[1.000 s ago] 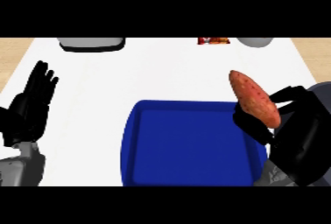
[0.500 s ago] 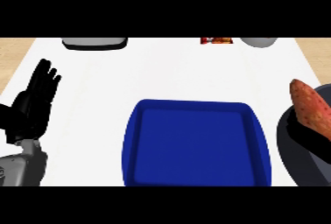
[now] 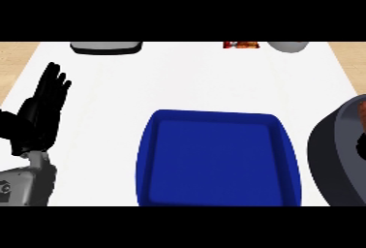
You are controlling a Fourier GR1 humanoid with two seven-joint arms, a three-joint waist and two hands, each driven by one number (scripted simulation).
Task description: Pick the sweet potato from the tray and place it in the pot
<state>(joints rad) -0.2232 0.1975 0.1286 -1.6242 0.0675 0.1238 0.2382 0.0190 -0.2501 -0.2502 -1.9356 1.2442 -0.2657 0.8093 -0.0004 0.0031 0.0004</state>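
The blue tray [image 3: 218, 162] lies in the middle of the white counter with nothing in it. At the right edge stands the dark grey pot [image 3: 330, 152], cut off by the view. A reddish-brown sliver of the sweet potato [image 3: 360, 112] shows over the pot's far side at the edge. Just below it, a black patch of my right hand [image 3: 360, 145] shows inside the pot; the rest is out of view. My left hand [image 3: 39, 116] rests open at the left, fingers up, away from the tray.
A grey container [image 3: 106, 47] sits at the counter's far edge on the left. A small red packet [image 3: 241, 45] and a grey bowl [image 3: 288, 46] are at the far right. The wooden floor shows beyond both counter sides.
My right hand has carried the sweet potato from beside the tray rightward and down over the pot, mostly out of view. The left hand has barely shifted.
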